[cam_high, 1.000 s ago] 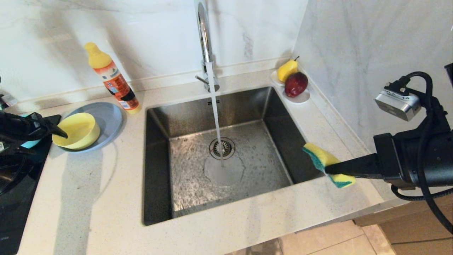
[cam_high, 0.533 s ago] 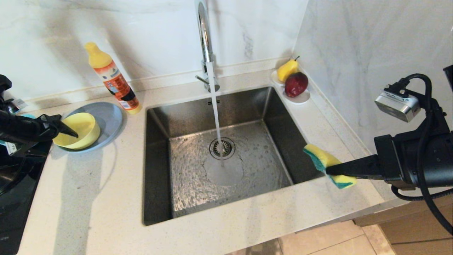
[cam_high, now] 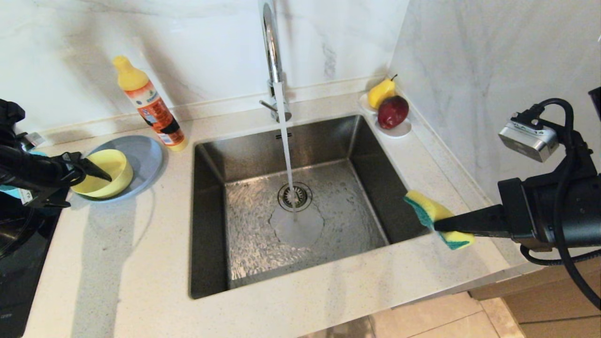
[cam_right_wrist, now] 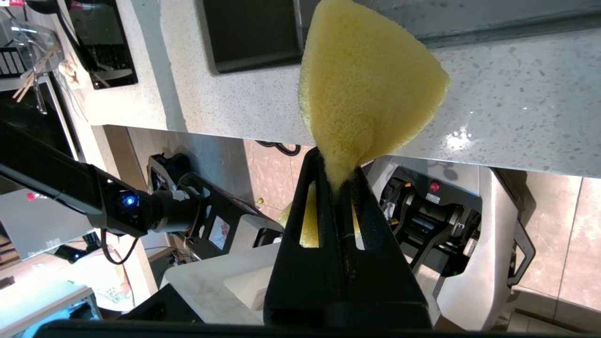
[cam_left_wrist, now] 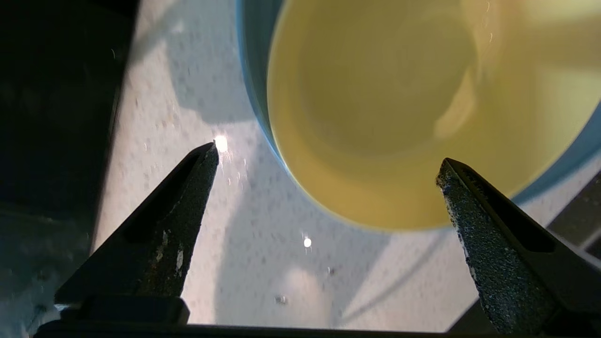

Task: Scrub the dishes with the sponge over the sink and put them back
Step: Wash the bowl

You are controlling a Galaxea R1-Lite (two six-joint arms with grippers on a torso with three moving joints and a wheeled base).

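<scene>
A pale yellow bowl sits on the grey-blue plate left of the sink. My left gripper is open at the bowl's near-left side. One finger reaches over the rim and the other is over the counter. In the left wrist view the bowl lies just beyond the wide-open left gripper and is not gripped. A sliver of the teal bowl shows behind the left arm. My right gripper is shut on the yellow-green sponge over the sink's right rim. The right wrist view shows the sponge pinched in that gripper.
Water runs from the chrome faucet onto the drain. An orange detergent bottle stands behind the plate. A white dish with a pear and an apple is in the back right corner. A black hob borders the counter's left.
My left gripper has slid right so that one finger is over the yellow bowl, and its fingers have spread a little wider. The right arm and sponge have stayed put.
</scene>
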